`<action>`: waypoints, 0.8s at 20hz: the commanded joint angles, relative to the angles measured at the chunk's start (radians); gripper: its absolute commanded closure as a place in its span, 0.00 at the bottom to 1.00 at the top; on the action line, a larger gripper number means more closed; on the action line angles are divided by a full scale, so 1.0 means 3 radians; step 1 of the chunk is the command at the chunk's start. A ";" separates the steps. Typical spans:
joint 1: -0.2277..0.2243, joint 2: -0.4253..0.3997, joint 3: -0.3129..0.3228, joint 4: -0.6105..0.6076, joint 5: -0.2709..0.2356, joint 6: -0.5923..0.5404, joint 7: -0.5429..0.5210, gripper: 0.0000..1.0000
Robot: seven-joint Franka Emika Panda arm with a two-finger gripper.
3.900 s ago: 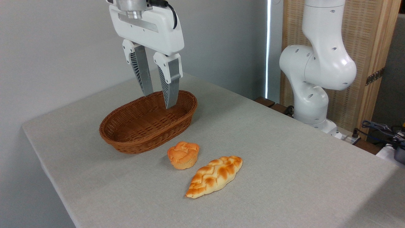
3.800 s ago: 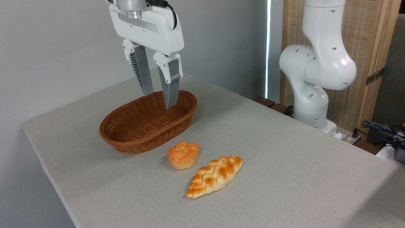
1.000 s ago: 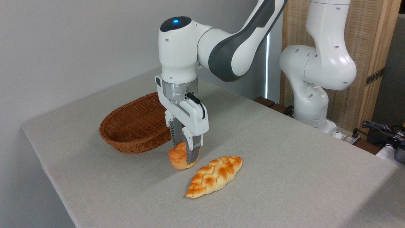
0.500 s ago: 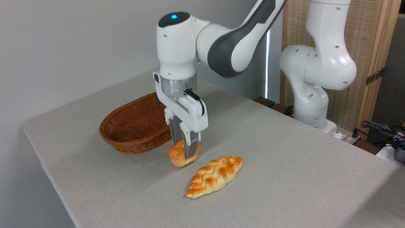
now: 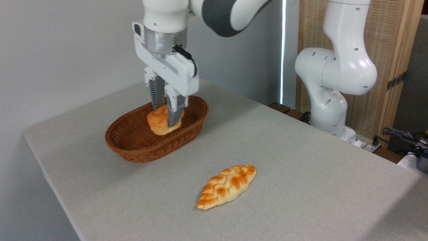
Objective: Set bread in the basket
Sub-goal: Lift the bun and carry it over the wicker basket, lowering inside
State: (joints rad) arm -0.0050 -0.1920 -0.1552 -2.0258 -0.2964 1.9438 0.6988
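The bread point(image 5: 158, 121), a small orange-golden bun with a ridged top, hangs over the brown wicker basket point(image 5: 133, 149). My gripper point(image 5: 166, 117) is half open around it, one grey finger on each side, pointing straight down from the white hand above. Whether the bun touches the basket floor I cannot tell; it appears lifted above it. The right finger hides part of the bun.
A longer braided golden loaf point(image 5: 227, 185) lies on the grey tablecloth to the right front of the basket. The arm's white base point(image 5: 329, 97) stands at the table's far right edge. Cables point(image 5: 406, 139) lie at the far right.
The gripper has lifted the bun off the table and carried it up and left, from beside the braided loaf to over the basket.
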 commanded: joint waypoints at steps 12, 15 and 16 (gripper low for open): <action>0.0001 0.1039 -0.0771 0.0346 0.0088 0.0822 -0.0453 0.00; 0.0001 0.1039 -0.0766 0.0346 0.0093 0.0822 -0.0453 0.00; 0.0001 0.1039 -0.0771 0.0346 0.0093 0.0817 -0.0448 0.00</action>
State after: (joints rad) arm -0.0064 0.1210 -0.3824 -1.9325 -0.2832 2.1869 0.5787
